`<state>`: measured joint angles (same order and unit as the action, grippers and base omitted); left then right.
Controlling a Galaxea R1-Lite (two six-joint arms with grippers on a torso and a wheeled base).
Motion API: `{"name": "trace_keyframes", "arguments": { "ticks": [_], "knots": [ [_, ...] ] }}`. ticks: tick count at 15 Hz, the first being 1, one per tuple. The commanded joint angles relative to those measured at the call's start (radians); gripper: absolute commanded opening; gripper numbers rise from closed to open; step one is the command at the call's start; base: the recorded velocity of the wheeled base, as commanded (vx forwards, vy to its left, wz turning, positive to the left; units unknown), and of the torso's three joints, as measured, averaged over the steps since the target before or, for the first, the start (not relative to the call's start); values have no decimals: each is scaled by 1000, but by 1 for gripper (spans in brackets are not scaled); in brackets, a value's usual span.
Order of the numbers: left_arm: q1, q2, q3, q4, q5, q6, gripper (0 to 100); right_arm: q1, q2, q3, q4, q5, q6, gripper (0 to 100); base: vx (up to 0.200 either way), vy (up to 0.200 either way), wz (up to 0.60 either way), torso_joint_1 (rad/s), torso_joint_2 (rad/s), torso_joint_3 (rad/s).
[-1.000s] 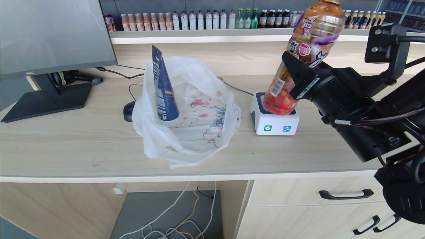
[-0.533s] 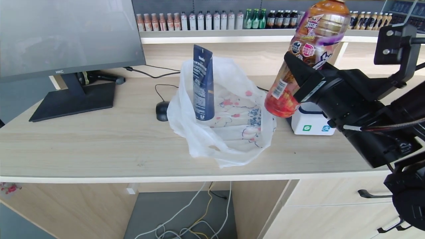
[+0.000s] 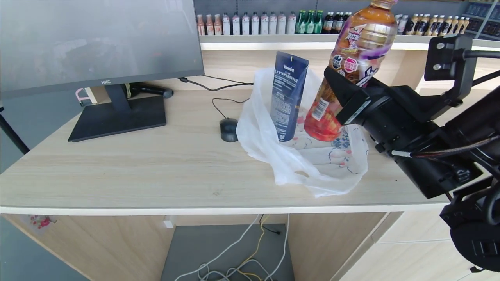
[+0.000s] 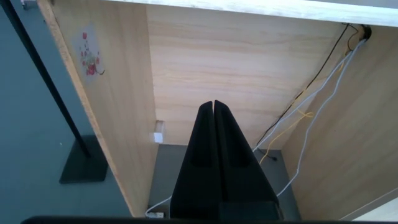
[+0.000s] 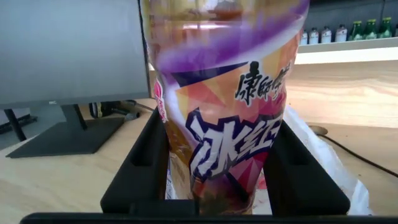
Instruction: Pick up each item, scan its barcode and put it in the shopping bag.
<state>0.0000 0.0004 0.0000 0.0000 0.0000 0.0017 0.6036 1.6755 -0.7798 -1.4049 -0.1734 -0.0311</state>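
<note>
the right gripper [image 3: 336, 93] is clamping an iced tea bottle [image 3: 363, 35] around its lower half, one black finger [image 3: 343, 93] lying across the label and the other hidden behind it. in the right wrist view the right gripper [image 5: 217, 158] is pressing on both sides of the bottle [image 5: 224, 81], so the hold is looking firm. the bottle is leaning, cap up and to the right, with its reddish base hanging just above the open mouth of the white plastic shopping bag [image 3: 273, 148], on the bag's right side. a barcode patch is facing outward low on the label.

inside the bag a blue tube [image 3: 287, 97] is standing upright, just beside the bottle's base; i cannot tell whether the two are touching. the bag is slumping on the pale wooden counter [image 3: 156, 164], with a black mouse [image 3: 228, 129] near its left edge and a monitor [image 3: 97, 39] well apart to the left. a shelf of drinks [image 3: 273, 23] is running along the back.

the left gripper [image 4: 214, 124] is hanging below the counter with its fingers pressed together, holding nothing, near loose cables [image 4: 311, 112].

as for progress, the tube is looking finished. the bottle is picked up and seems to be on its bagging step; whether its barcode is scanned i cannot tell. lowering and releasing it are what is remaining.
</note>
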Motion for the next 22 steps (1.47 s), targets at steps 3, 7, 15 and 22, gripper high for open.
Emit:
{"name": "trace_keyframes", "arguments": {
  "ticks": [3,7,15,22],
  "knots": [
    [0,0,0,0,0,0,0,-7,46,-16,-5,3,-30,0,0,0,0,0,0,0],
    [0,0,0,0,0,0,0,-47,84,-36,-3,12,-78,0,0,0,0,0,0,0],
    [0,0,0,0,0,0,0,-177,179,-75,-3,147,-167,0,0,0,0,0,0,0],
    [0,0,0,0,0,0,0,-177,250,-148,-3,143,-139,0,0,0,0,0,0,0]
  ]
}}
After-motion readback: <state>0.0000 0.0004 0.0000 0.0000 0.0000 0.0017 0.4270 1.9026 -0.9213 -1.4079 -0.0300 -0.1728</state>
